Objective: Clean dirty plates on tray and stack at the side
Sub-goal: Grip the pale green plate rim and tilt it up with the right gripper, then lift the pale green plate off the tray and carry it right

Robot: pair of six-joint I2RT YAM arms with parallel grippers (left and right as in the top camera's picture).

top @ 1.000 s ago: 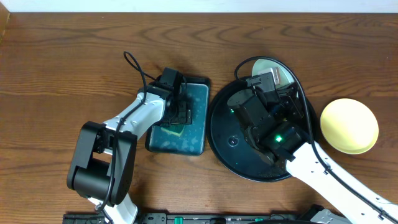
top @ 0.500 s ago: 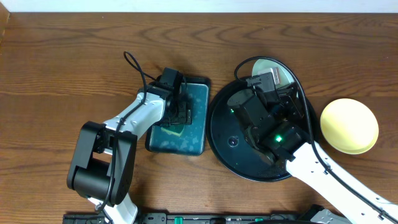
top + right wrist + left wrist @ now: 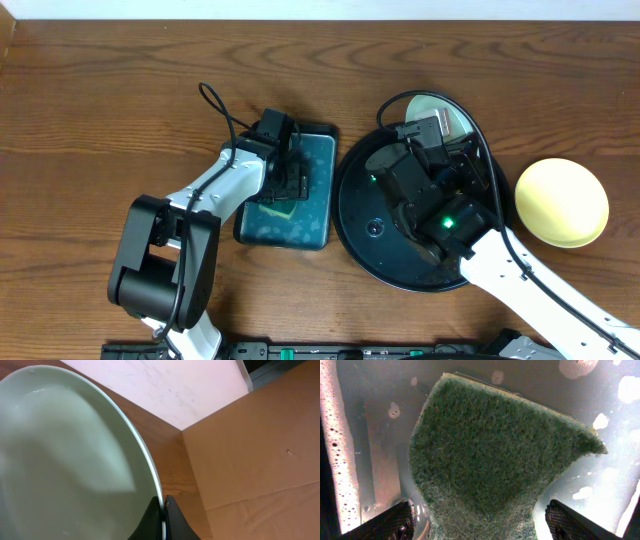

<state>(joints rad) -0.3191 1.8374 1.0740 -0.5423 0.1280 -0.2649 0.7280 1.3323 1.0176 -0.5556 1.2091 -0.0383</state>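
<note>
A pale mint plate (image 3: 447,112) (image 3: 65,460) is held tilted on edge over the far side of the round black tray (image 3: 362,250). My right gripper (image 3: 163,519) is shut on its rim, one finger on each face. The face I see carries no marks. A yellow plate (image 3: 562,202) lies on the table to the right of the tray. My left gripper (image 3: 286,182) (image 3: 481,527) hangs open over a green scouring sponge (image 3: 495,455). Its fingertips (image 3: 390,522) stand wide on either side of the sponge's near end.
The sponge lies in a rectangular teal tray (image 3: 315,225) of soapy water, just left of the black tray. A black cable (image 3: 215,108) loops off the left arm. In the right wrist view a cardboard panel (image 3: 250,460) stands behind the table.
</note>
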